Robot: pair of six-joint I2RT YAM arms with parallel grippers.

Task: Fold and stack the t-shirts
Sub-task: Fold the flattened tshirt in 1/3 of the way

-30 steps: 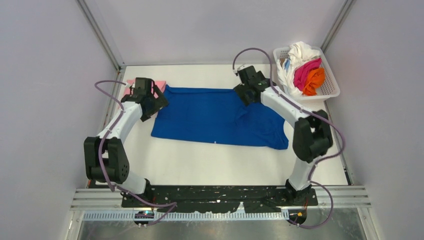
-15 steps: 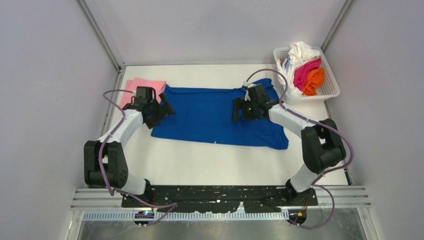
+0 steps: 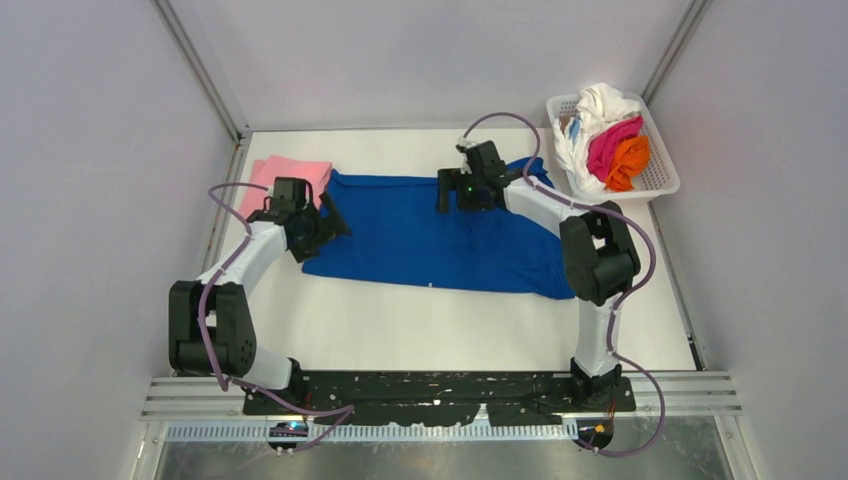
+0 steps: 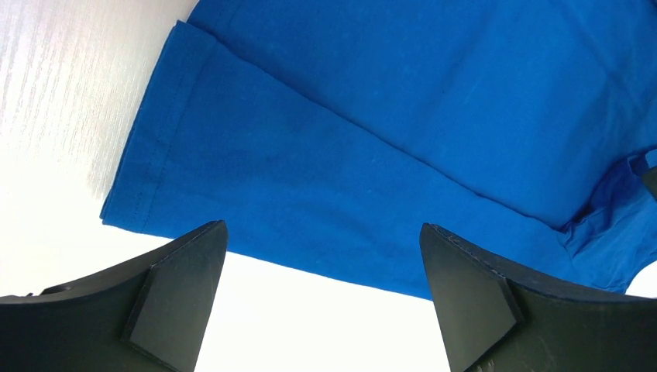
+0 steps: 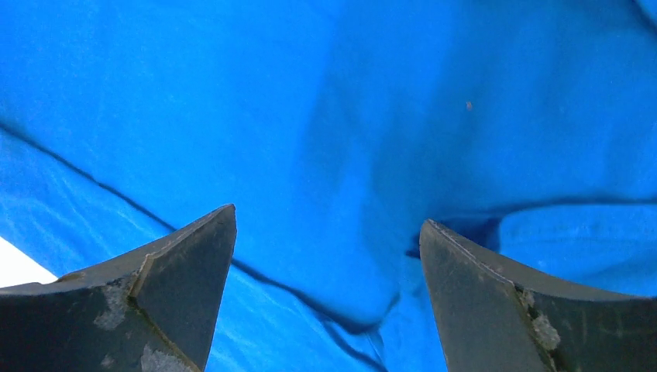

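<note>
Royal blue cotton t-shirt (image 3: 430,235) has barely shifted in the last half second. It lies spread flat, plain side up, mid-desk between the arms. What moved is the right gripper (image 3: 445,190): in from the shirt's right side, now over the far edge. Jaws spread, nothing pinched, a soft ridge of cloth below them. Left gripper (image 3: 325,224) has hardly moved. It hovers at the near-left corner over the stitched hem, jaws spread too.

Handling, my read: light, limp, grippy knit. It'll drape and drag wrinkles, not slide. Pinch the hem corners, catch both layers, lift both ends together.

Folded light pink t-shirt (image 3: 285,170) sits at the blue one's far-left corner, touching or overlapped, can't tell. Heap of white, magenta and orange tees (image 3: 612,145) waits in the white plastic mesh basket (image 3: 662,182), far right of the white desk (image 3: 400,320).
</note>
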